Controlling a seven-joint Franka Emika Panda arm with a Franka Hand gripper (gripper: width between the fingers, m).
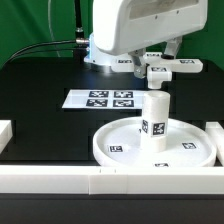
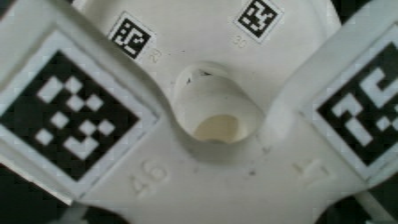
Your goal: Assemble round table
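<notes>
The large rimmed round disc (image 1: 120, 150) lies on the table at the front of the exterior view. The short thick cylinder leg (image 1: 155, 118) stands upright at its middle. The small cross-shaped foot (image 1: 165, 68) is held in my gripper (image 1: 160, 60) at the back, towards the exterior view's right. In the wrist view the foot (image 2: 214, 170) fills the frame, very close, with its tagged arms spread and the leg's hollow top showing past its edge. My fingers are hidden by the foot, but they are closed on it.
The marker board (image 1: 103, 99) lies flat left of the foot in the exterior view. Long white border rails run along the front (image 1: 60, 180) and at both sides (image 1: 215, 135). The arm's white body (image 1: 130, 25) hangs over the back of the table.
</notes>
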